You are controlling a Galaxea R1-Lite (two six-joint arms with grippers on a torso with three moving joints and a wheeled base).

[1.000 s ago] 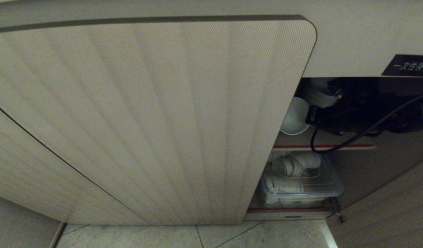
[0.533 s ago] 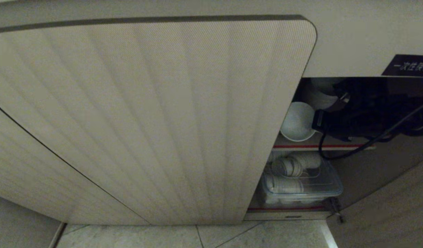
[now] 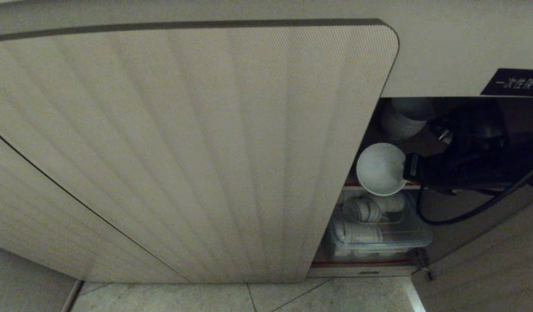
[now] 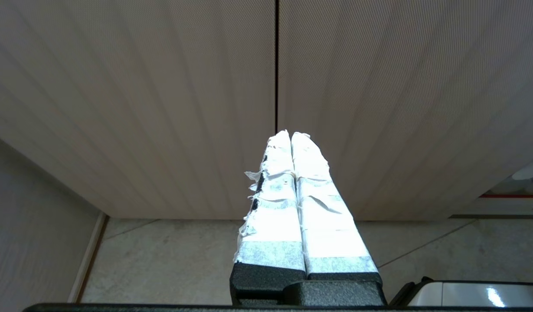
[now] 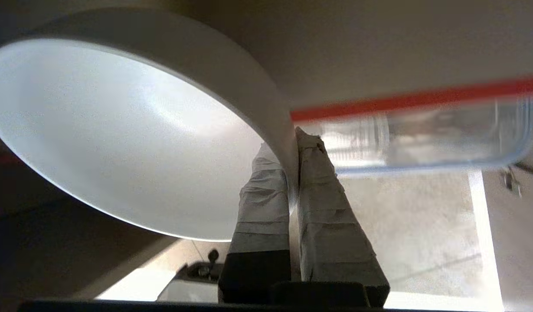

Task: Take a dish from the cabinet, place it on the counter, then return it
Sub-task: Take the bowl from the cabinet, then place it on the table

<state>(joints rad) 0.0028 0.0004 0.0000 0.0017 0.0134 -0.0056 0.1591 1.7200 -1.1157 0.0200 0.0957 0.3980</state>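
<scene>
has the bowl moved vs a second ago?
Yes. In the head view the bowl, pinched at its rim by the right hand, has come down and outward: it now overlaps the red shelf edge, where earlier it sat above it.

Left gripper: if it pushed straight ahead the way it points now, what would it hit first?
Most likely the closed ribbed cabinet door near the seam; the shut left gripper points straight at it with nothing visible between, though the gap is hard to judge.

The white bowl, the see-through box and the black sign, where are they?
white bowl (image 3: 379,168), head view, middle of its inside.
see-through box (image 3: 416,229), head view, its clear lid.
black sign (image 3: 514,82), head view, its lettered face.
</scene>
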